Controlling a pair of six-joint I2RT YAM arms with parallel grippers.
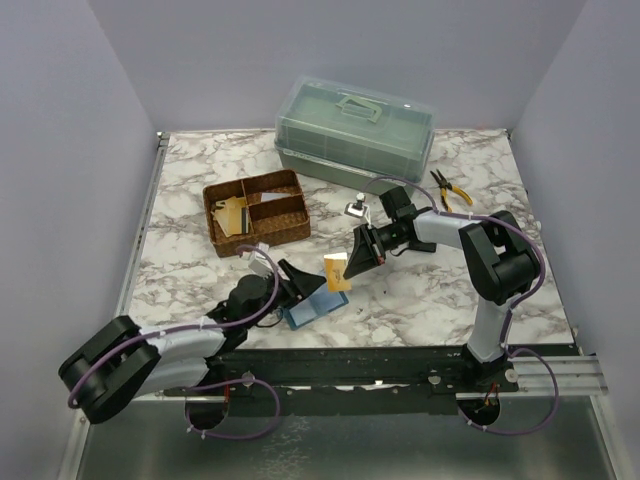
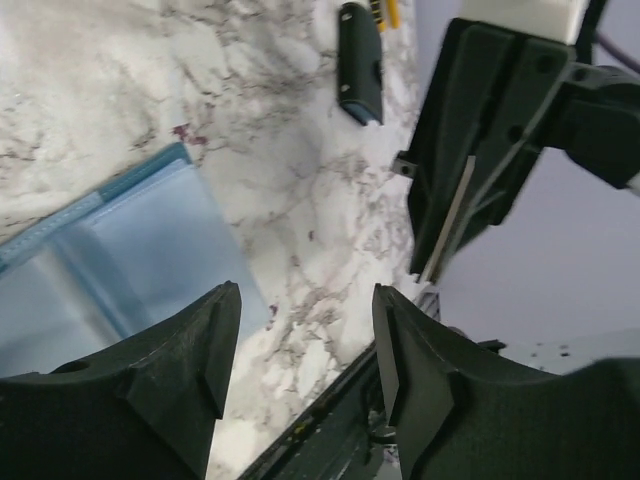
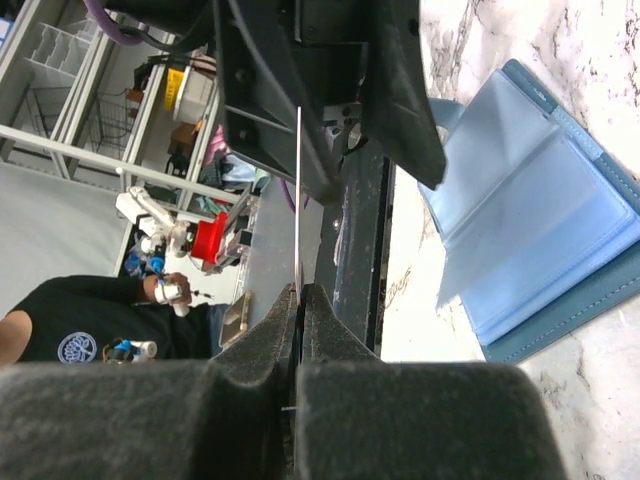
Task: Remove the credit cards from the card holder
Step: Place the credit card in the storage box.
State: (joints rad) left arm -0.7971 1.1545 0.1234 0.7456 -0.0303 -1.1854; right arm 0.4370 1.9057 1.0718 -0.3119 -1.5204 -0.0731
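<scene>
Right fingers: pressed together on one edge of a credit card. It stands edge-on to my wrist camera, so the pinch catches only a narrow strip.
Left fingers: spread and holding nothing, raised above the card holder. They do not touch it.
Credit card: tan-orange, in the air between the two arms and apart from the pockets.
Card holder: lying open on the tabletop near the arm bases, pale blue pockets facing up.
Step in hand: I judge it to be handing this card over to the left fingers.
Doing it well: I hold the pinch firm and keep the card still while the left fingers come in to take it, slowly enough that the thin card cannot pivot.
Likely drop: the wicker basket, where tan pieces already lie.
</scene>
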